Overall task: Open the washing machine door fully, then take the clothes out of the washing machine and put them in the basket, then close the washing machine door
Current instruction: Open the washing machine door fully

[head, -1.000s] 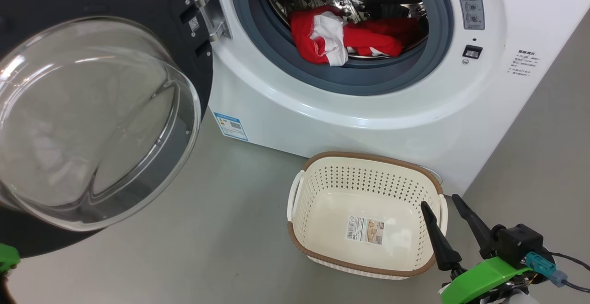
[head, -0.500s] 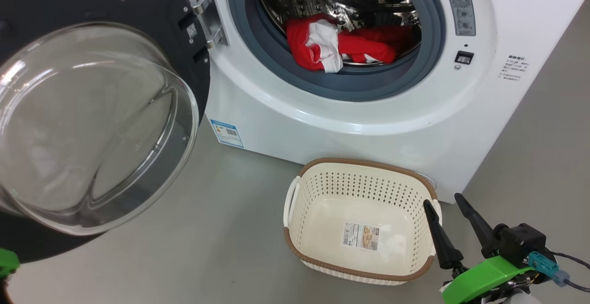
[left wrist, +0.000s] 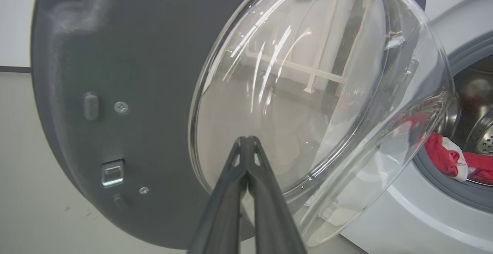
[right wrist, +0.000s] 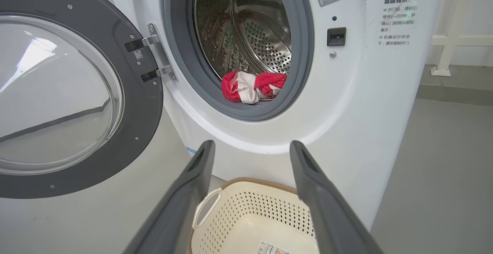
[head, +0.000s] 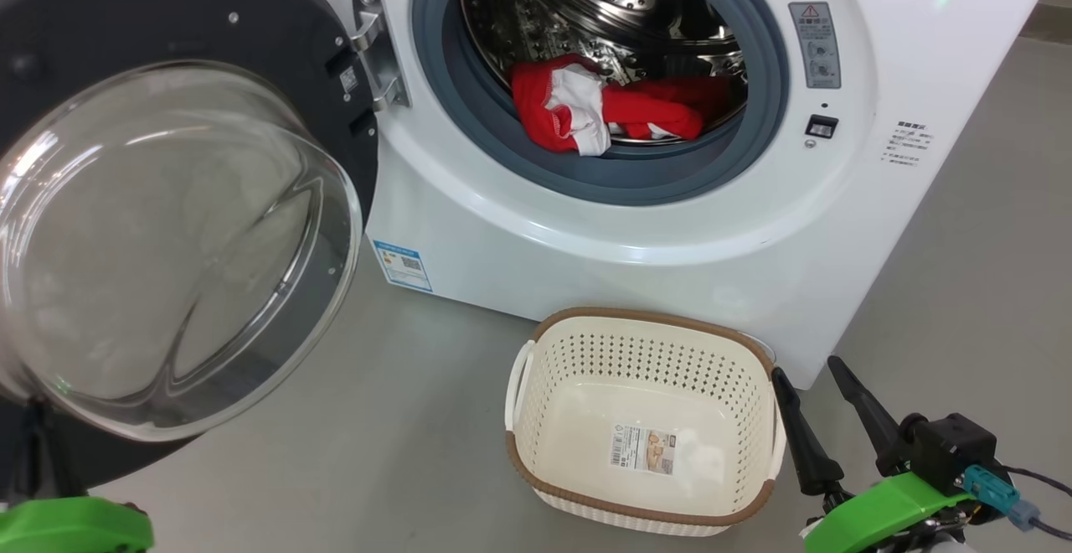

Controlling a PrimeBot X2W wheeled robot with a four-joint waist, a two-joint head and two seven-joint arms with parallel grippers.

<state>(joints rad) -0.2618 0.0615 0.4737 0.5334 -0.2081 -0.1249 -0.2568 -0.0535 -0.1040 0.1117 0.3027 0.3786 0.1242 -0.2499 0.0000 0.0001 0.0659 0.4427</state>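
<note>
The washing machine door (head: 50,42) hangs swung out to the left, its glass bowl (head: 167,243) bulging toward me. Red and white clothes (head: 603,109) lie at the front of the steel drum of the washing machine (head: 636,235). The cream basket (head: 645,315) stands on the floor in front of the washer, nothing in it but a sticker. My right gripper (head: 806,367) is open just right of the basket, nothing between its fingers. My left gripper (left wrist: 246,140) is shut, its tips pointing at the glass bowl (left wrist: 308,92); I cannot tell if they touch.
Grey floor (head: 402,419) lies between the door and the basket. More floor (head: 988,268) runs right of the washer. A white rail frame (right wrist: 458,38) stands behind the machine at the right. The door hinge (head: 373,50) sits left of the drum opening.
The head camera has tilted, so the whole picture sits lower and more of the drum shows. The left arm's green mount has come further into the lower left corner. The right gripper stays open.
</note>
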